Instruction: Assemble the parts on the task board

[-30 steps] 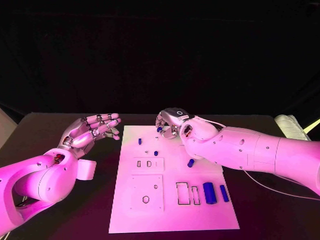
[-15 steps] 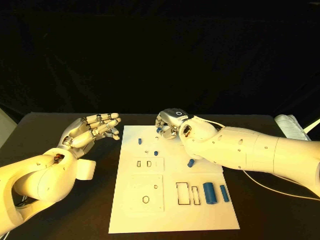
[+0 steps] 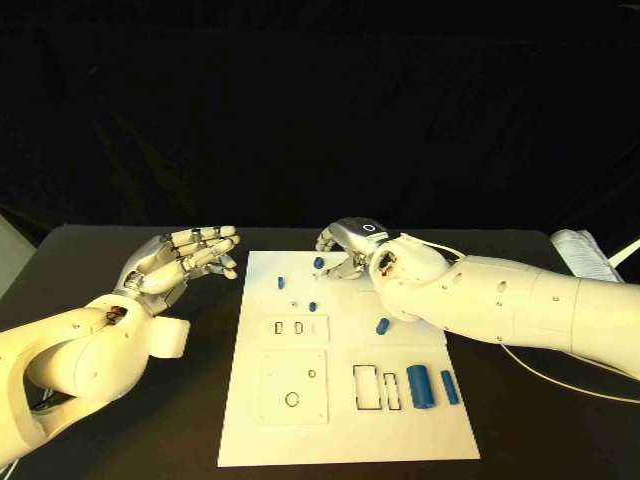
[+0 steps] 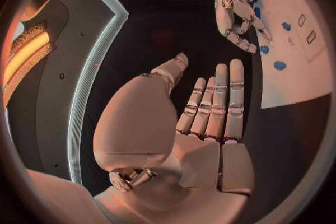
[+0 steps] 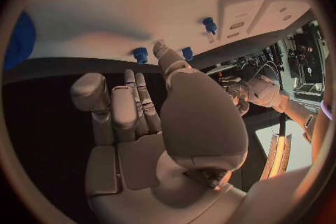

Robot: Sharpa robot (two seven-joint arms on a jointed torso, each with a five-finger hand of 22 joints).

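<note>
Well, the right hand point(image 3: 352, 246) hangs with bent fingers holding nothing over the far edge of the white task board point(image 3: 345, 440), where a small blue part point(image 3: 319, 263) lies, probably light, hard, best pinched by its sides, while the left hand point(image 3: 183, 258) waits partly open.

We list: task board point(image 3: 342, 420) on the desk point(image 3: 133, 430); right hand point(image 3: 355, 247), fingers curled over its far edge, blue parts point(image 3: 382, 325) near; left hand point(image 3: 180, 258), partly open, beside the board.
</note>
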